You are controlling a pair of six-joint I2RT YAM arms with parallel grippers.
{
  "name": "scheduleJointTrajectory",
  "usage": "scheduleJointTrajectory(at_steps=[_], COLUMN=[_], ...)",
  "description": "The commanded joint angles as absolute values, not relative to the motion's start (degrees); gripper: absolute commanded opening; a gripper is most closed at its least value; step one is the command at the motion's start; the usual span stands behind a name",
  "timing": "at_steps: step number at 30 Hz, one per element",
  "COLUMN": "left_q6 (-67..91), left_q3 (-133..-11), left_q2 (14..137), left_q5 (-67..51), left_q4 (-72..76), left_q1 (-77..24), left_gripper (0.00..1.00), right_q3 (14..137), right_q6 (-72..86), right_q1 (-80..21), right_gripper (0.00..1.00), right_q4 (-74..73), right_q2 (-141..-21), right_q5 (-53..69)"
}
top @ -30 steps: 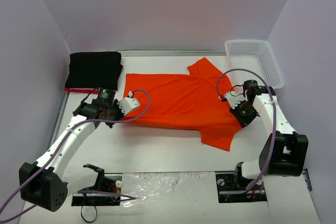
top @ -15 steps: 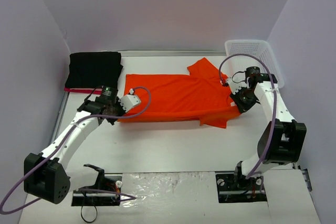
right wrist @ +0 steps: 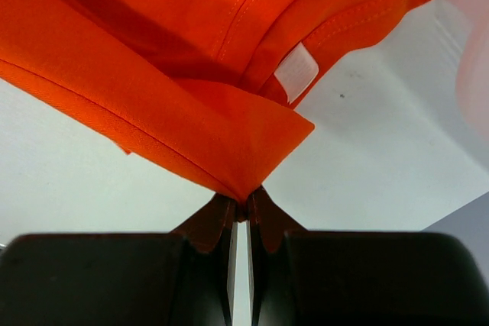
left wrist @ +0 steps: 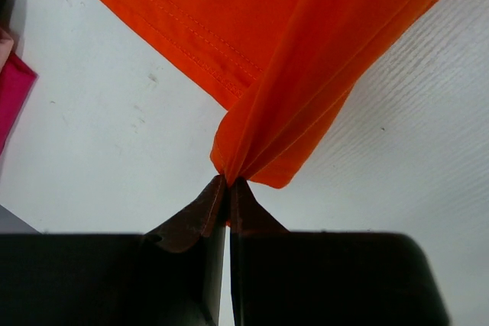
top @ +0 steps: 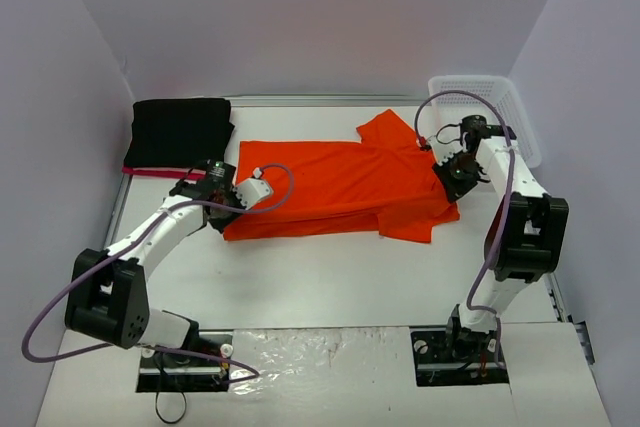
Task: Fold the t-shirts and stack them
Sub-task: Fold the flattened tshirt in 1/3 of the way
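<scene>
An orange t-shirt [top: 335,187] lies across the middle of the table, its near edge lifted and starting to fold toward the far half. My left gripper [top: 226,199] is shut on the shirt's left hem corner [left wrist: 252,143], lifted just off the table. My right gripper [top: 447,175] is shut on the shirt's right edge near the collar [right wrist: 229,150]; a white neck label [right wrist: 296,72] shows. A folded black t-shirt [top: 181,133] lies at the far left on top of a pink one [top: 140,172].
A white mesh basket [top: 488,117] stands at the far right corner. Purple walls close the table on three sides. A pink cloth edge [left wrist: 11,97] shows at the left of the left wrist view.
The right gripper has carried its end of the shirt's near edge away from me, toward the far half. The lower sleeve, earlier spread toward the front, still sticks out a little.
</scene>
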State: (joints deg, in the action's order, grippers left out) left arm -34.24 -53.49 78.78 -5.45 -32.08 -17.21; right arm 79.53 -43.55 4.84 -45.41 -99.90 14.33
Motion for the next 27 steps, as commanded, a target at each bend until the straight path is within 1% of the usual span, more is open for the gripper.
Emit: scheduleJointTrajectory(at_steps=[1, 5, 11, 13, 14, 16, 17, 19, 20, 21, 27], left_q6=[-34.63, -35.24, -35.6, -35.6, -35.42, -35.07, -34.89, -34.11, -33.93, -33.93, -33.23], left_q3=[-56.6, -57.83, -58.62, -58.97, -59.06, -59.32, -59.59, -59.77, -59.59, -59.33, -58.36], left_q2=[80.33, 82.96, 83.58, 84.11, 84.72, 85.34, 85.86, 85.61, 85.34, 84.91, 81.92], left_q5=[-3.25, -2.37, -0.97, -0.53, 1.39, 2.81, 3.51, 4.04, 4.04, 4.13, 5.62], left_q4=[-30.41, -28.92, -25.05, -24.09, -23.39, -22.5, -22.41, -22.15, -21.97, -21.8, -20.74], left_q1=[-16.61, -16.35, -15.82, -15.82, -15.73, -15.73, -15.73, -15.65, -15.64, -15.64, -15.64], left_gripper=[0.02, 0.02, 0.03, 0.08, 0.12, 0.22, 0.28, 0.29, 0.36, 0.4, 0.43], right_q3=[82.61, 83.93, 85.87, 86.57, 86.75, 87.1, 87.27, 87.28, 86.93, 86.75, 84.55], right_q6=[-42.28, -41.66, -40.43, -39.99, -39.38, -38.85, -38.24, -37.97, -37.62, -37.53, -38.5], right_q1=[5.19, 5.19, 5.27, 5.27, 5.27, 5.27, 5.27, 5.27, 5.27, 5.19, 5.27], right_gripper=[0.0, 0.0, 0.0, 0.08, 0.19, 0.27, 0.35, 0.36, 0.39, 0.39, 0.39], right_q4=[-45.71, -44.91, -43.42, -42.72, -42.37, -41.57, -41.4, -40.61, -40.08, -40.08, -39.9], right_q2=[-102.56, -105.99, -109.85, -110.74, -111.35, -111.71, -111.8, -111.27, -110.31, -109.87, -106.17], right_q5=[13.45, 12.92, 12.04, 11.87, 11.78, 11.86, 11.95, 12.65, 12.92, 13.18, 12.74])
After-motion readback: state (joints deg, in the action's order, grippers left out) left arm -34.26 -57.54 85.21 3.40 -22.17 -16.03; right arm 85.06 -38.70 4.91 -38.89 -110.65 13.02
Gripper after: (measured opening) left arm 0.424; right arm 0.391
